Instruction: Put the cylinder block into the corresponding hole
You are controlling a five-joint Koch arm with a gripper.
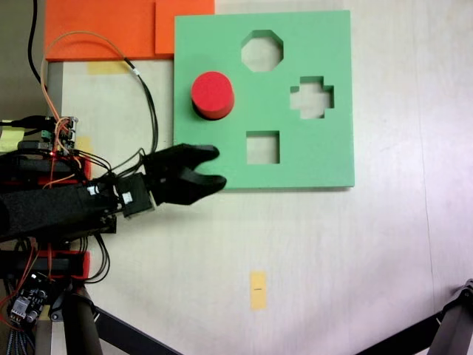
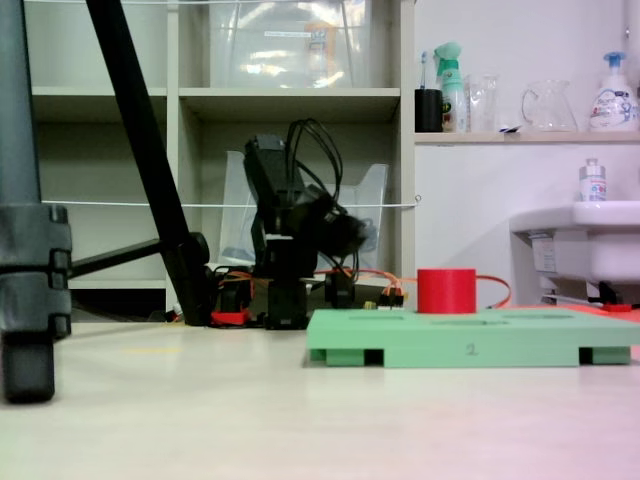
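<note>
In the fixed view from above, the green board [image 1: 310, 159] lies flat on the counter [image 1: 332, 259]. The red cylinder [image 1: 213, 95] stands upright in the board's left part, seated in a dark opening that shows at its lower edge; the hole itself is hidden beneath it. An octagonal cut-out [image 1: 262, 50], a cross cut-out [image 1: 311, 97] and a square cut-out [image 1: 262, 147] are open. The gripper [image 1: 216, 167] sits below the cylinder, well apart from it, over the board's lower left corner. Its jaws are only slightly open and hold nothing. Orange foam sheets [image 1: 103, 28] lie at the upper left. A yellow tape strip [image 1: 257, 289] sits on the counter.

In the low fixed view, the cylinder [image 2: 446, 291] rises above the top face of the board [image 2: 470, 345]. The arm [image 2: 290, 230] stands behind the board's left end, folded.
</note>
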